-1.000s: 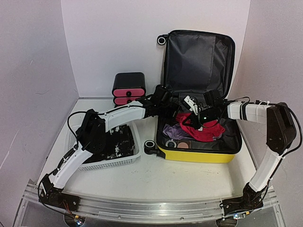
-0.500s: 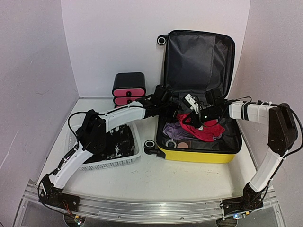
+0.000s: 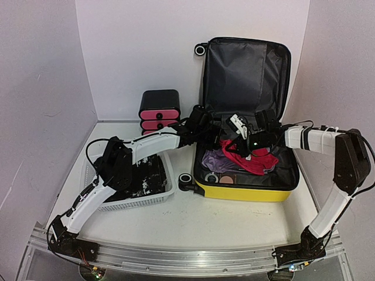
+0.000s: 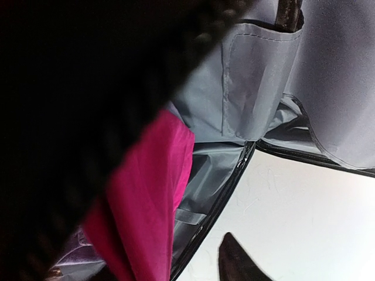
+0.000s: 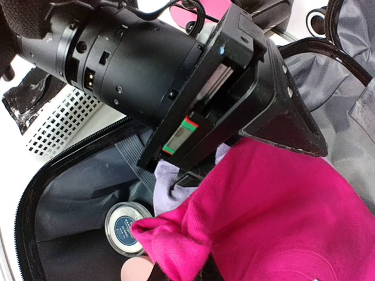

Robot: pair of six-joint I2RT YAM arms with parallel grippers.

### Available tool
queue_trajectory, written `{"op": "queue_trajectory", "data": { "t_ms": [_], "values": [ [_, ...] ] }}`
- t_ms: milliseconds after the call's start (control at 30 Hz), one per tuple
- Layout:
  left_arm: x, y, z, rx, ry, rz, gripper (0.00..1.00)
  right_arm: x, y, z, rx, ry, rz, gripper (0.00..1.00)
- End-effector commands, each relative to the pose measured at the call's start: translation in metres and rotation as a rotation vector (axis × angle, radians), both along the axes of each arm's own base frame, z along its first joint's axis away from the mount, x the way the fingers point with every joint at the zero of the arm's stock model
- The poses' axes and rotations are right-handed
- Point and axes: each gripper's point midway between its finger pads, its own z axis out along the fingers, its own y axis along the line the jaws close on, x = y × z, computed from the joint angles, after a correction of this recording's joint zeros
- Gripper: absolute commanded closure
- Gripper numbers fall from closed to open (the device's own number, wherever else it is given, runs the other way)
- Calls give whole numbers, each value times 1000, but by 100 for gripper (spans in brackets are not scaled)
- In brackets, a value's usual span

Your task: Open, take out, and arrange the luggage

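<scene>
The luggage [image 3: 246, 191] lies open at 2 o'clock on the table [image 3: 193, 216], the left gripper [image 3: 215, 139] and right gripper [image 3: 240, 139] crowded just beside each other over the pink garment [image 3: 251, 160] inside. The left's jaws are partly open and closing, the right's nearly shut on the pink cloth. Any lift risks the two knocking together, or the purple cloth [image 3: 217, 159] dragging out too.

The suitcase [image 3: 252, 192] is lying open on the right side of the table [image 3: 205, 225]. Its lid [image 3: 243, 70] is standing up behind. A cloth [image 3: 253, 162] and a tin [image 3: 211, 178] are lying inside. A basket [image 3: 153, 200] is sitting to its left, with a box [image 3: 159, 109] behind the basket.
</scene>
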Motion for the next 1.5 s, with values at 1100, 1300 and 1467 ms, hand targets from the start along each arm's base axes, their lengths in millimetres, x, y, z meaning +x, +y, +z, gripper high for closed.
{"op": "queue_trajectory", "data": {
  "t_ms": [1100, 1300, 1467],
  "values": [
    [-88, 16, 173, 308, -1057, -479, 100, -69, -76, 113, 141, 16, -458, 8],
    [-104, 59, 184, 413, -1023, -466, 100, -77, -79, 116, 141, 25, -465, 7],
    [-117, 112, 174, 562, -926, -478, 100, -76, -78, 118, 138, 29, -458, 8]
  ]
}}
